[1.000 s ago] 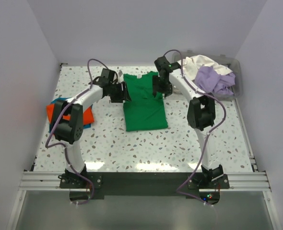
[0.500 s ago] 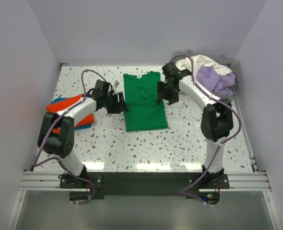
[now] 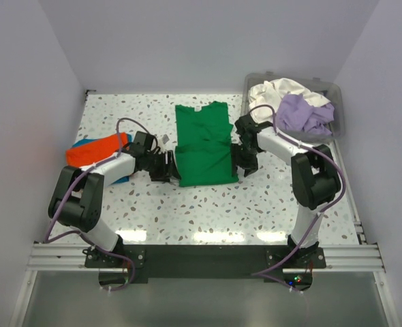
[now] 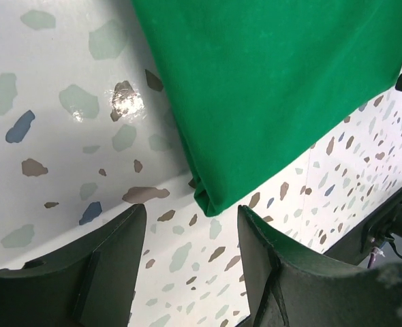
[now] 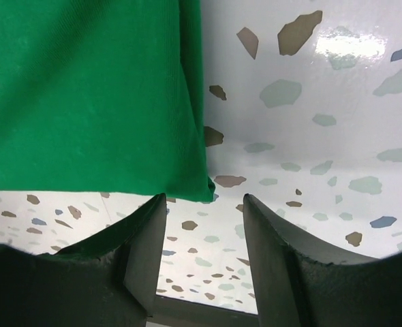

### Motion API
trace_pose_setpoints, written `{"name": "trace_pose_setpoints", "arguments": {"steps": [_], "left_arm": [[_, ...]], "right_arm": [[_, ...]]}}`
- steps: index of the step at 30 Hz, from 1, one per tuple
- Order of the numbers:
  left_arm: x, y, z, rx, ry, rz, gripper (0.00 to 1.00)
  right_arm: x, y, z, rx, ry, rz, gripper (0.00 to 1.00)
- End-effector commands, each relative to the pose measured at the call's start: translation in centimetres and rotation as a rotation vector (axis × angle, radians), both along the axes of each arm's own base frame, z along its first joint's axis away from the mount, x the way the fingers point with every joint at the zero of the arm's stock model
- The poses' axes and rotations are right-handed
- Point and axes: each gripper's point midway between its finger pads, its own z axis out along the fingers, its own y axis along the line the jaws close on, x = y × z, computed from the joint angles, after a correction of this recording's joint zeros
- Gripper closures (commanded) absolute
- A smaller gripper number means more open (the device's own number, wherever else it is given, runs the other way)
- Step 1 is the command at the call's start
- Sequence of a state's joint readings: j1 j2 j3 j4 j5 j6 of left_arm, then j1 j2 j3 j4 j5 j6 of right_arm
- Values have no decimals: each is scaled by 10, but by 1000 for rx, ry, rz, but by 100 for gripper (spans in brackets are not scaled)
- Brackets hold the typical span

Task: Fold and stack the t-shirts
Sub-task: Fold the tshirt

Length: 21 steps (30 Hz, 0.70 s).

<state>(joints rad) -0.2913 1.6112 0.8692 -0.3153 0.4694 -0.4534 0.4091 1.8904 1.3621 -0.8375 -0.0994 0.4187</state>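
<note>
Folded bright green cloth t-shirt (image 3: 202, 146) lies flat on speckled table (image 3: 187, 204). Left gripper (image 4: 191, 219) and right gripper (image 5: 204, 204): both spread, empty, at its near corners.

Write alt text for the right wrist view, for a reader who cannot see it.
A corner of the folded bright green cloth t-shirt lies on the white speckled table, just ahead of the right pincer, which stands open and holds nothing.
</note>
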Motion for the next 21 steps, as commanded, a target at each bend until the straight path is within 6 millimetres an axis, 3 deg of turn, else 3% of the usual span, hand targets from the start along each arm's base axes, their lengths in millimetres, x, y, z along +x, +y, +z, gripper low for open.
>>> {"name": "trace_pose_setpoints", "arguments": {"steps": [1, 13, 21], "left_arm": [[3, -6, 12, -39, -58, -18, 40], [1, -8, 10, -42, -52, -17, 40], [-7, -15, -2, -36, -5, -36, 40]], "right_arm": [[8, 9, 14, 70, -65, -12, 48], [-8, 7, -14, 65, 5, -21, 63], [-15, 6, -32, 59, 42, -15, 73]]}}
